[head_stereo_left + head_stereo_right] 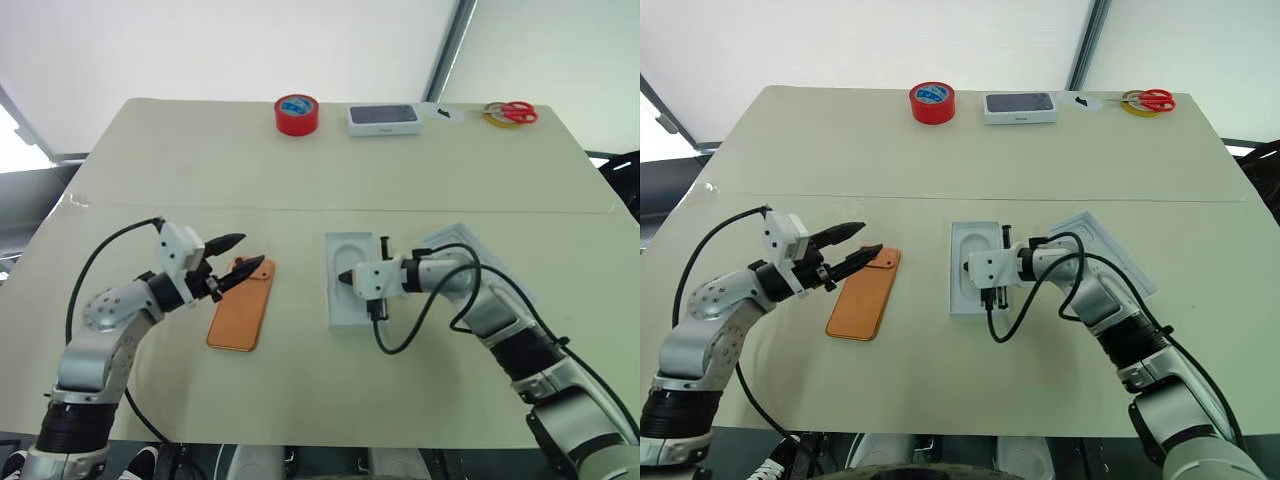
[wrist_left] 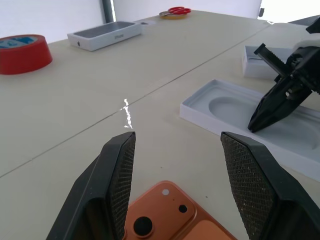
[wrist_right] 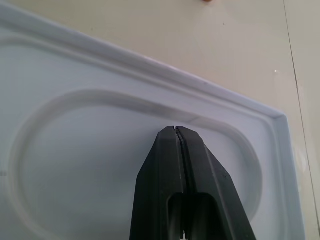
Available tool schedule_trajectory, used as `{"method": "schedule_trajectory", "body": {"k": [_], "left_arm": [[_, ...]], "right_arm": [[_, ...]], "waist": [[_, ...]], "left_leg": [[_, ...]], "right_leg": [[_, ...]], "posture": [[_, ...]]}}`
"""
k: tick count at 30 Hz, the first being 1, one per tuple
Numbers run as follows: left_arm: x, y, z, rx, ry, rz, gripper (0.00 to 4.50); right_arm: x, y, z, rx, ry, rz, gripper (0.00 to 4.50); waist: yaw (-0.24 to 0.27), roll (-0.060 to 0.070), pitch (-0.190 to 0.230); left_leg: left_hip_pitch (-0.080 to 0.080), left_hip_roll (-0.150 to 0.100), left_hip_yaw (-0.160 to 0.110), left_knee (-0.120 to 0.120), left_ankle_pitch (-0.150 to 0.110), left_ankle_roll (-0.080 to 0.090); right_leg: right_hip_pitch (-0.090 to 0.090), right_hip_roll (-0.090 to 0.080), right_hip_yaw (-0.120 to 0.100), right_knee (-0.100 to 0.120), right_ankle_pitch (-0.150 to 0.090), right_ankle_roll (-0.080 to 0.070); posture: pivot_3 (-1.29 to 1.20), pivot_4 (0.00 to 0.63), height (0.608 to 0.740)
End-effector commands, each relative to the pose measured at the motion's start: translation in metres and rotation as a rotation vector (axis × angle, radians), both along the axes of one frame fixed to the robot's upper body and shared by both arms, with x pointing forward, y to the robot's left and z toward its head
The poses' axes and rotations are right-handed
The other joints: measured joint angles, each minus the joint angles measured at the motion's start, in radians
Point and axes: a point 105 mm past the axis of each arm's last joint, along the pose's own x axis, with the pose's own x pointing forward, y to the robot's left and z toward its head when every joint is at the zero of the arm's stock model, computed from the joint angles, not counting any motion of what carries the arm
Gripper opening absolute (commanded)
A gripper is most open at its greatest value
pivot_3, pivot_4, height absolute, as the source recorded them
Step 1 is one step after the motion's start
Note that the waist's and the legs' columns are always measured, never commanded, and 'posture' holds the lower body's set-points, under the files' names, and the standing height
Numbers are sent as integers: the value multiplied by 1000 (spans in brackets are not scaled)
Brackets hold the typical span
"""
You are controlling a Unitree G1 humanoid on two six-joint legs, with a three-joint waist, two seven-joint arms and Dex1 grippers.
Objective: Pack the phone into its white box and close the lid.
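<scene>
Left gripper (image 1: 243,256) hovered over the top end of the phone (image 1: 242,305), jaws standing well apart, nothing between them. In the left wrist view the fingers (image 2: 118,175) straddled the camera end of the phone (image 2: 175,215) without touching it. The phone lay back-up on the table (image 1: 300,180), orange, at about 8 o'clock from table centre.

Right gripper (image 1: 343,279) had its jaws pressed fully together, empty, tip down on the thin white insert with an oval recess (image 1: 350,262). Right wrist view showed the closed fingertips (image 3: 176,150) over the oval recess of the insert (image 3: 75,100); whether they touched it I couldn't tell. The insert sat near table centre, at 3 o'clock from the phone, apart from it.

A second white piece (image 1: 470,245) lay at 3 o'clock from the insert, mostly under the right arm; whether it was the box base or the lid I couldn't tell.

Far edge, 12 o'clock: red tape roll (image 1: 297,114), small white box with a dark top (image 1: 382,119), red-handled scissors (image 1: 512,112) on a yellow ring.
</scene>
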Motion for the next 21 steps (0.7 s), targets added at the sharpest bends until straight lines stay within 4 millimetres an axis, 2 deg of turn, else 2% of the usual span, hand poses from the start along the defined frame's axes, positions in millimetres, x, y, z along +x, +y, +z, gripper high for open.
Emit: {"method": "schedule_trajectory", "body": {"k": [1,5,8,10,15,21], "left_arm": [[-1,11,13,-12,-11,37,2885],[-4,39,1,-97,214,110,2885],[-9,59,-3,-163,336,139,2885],[-18,77,-12,-248,516,155,2885],[-22,93,-11,-364,659,138,2885],[-31,79,-34,-319,801,68,2885]], "right_arm": [[6,-3,18,57,-17,-22,21],[-1,32,55,297,26,25,21],[-5,51,61,338,40,48,21],[-11,74,56,317,43,77,21],[-20,103,45,241,87,145,21],[-31,115,16,50,169,207,21]], "waist": [[-1,0,0],[-10,0,0],[-9,0,0],[-9,-1,0],[1,-1,0],[-5,-3,-1]], "left_leg": [[0,0,0,0,0,0],[0,1,0,0,0,0],[0,2,0,-1,0,0],[0,2,0,-1,0,0],[0,0,0,-1,0,0],[0,-1,0,-1,0,0]], "right_leg": [[0,0,0,0,0,0],[-1,1,0,0,0,0],[-2,1,0,1,0,0],[-2,1,0,1,0,0],[-7,0,0,2,0,0],[-8,-1,0,3,0,0]], "posture": [[0,150,730],[0,150,730],[0,150,730],[0,150,730],[0,150,730],[0,150,730]]}}
